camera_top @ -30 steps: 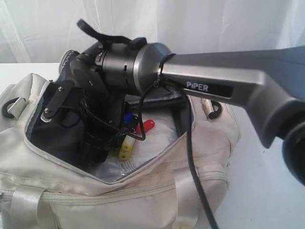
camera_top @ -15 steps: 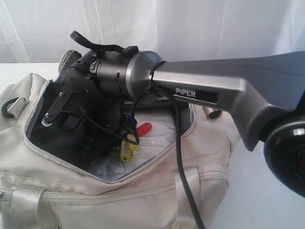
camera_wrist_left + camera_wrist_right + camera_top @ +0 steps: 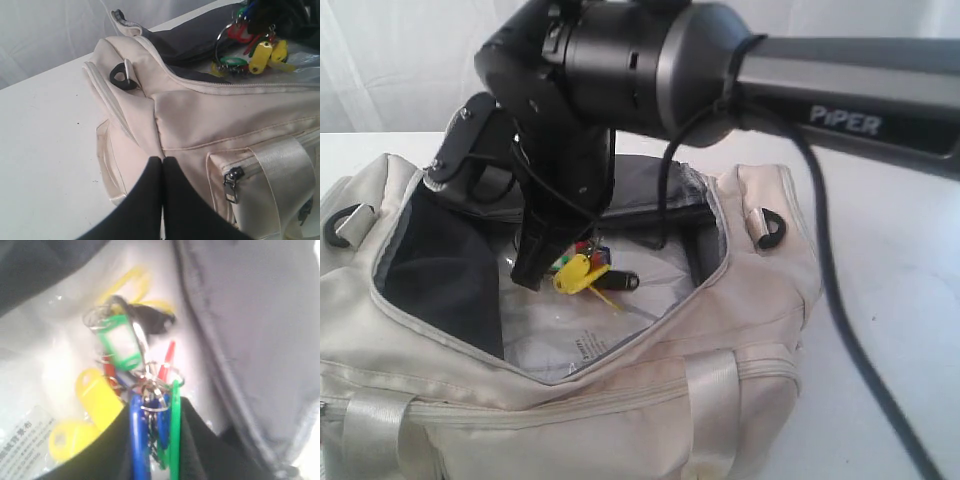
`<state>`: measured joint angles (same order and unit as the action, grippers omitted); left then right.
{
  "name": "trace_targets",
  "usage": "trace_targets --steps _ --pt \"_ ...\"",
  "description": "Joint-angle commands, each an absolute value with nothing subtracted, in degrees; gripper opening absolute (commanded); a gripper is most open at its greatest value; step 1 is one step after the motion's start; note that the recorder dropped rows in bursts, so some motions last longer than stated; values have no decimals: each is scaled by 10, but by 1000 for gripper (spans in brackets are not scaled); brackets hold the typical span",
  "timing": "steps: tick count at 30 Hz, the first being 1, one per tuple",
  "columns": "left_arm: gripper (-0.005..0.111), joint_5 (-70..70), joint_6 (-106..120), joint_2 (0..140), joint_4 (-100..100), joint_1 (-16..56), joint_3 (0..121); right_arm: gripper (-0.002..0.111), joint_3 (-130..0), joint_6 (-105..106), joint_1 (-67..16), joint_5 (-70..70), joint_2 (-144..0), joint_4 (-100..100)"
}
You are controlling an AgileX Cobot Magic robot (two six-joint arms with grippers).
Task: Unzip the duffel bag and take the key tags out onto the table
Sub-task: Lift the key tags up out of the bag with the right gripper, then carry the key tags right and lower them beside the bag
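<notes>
The key tags hang bunched in the open mouth of the duffel bag, over a plastic-wrapped packet; whether they touch it is unclear. The right gripper is clamped on the blue and green tags, its tips blurred. The left gripper, closed and empty, is beside the bag's end above the table.

The white, lightly speckled desk carries 1 thing directly: the cream-beige duffel bag, standing on it with its top zip open. Desk surface shows past both ends of the bag.
</notes>
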<state>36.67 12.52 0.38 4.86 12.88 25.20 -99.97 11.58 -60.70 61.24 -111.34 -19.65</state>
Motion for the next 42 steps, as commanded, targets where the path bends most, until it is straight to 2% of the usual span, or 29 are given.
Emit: trace_targets --steps 1,6,11,17,26,34,42 --pt "0 366 122 0 55 133 251 0 -999 107 -605 602 -1074 -191" --pt "0 366 122 0 55 133 251 0 -999 102 -605 600 -1065 -174" --pt "0 366 122 0 55 133 251 0 -999 77 -605 539 -1048 -184" --pt "0 366 122 0 55 133 251 0 -999 38 -602 522 -991 -293" --pt "0 365 123 0 51 133 251 0 -967 10 -516 565 -876 -281" --pt "0 365 123 0 51 133 251 0 -841 -41 -455 538 -780 -290" --pt "0 365 123 0 48 133 251 0 -766 -143 -399 531 -706 -408"
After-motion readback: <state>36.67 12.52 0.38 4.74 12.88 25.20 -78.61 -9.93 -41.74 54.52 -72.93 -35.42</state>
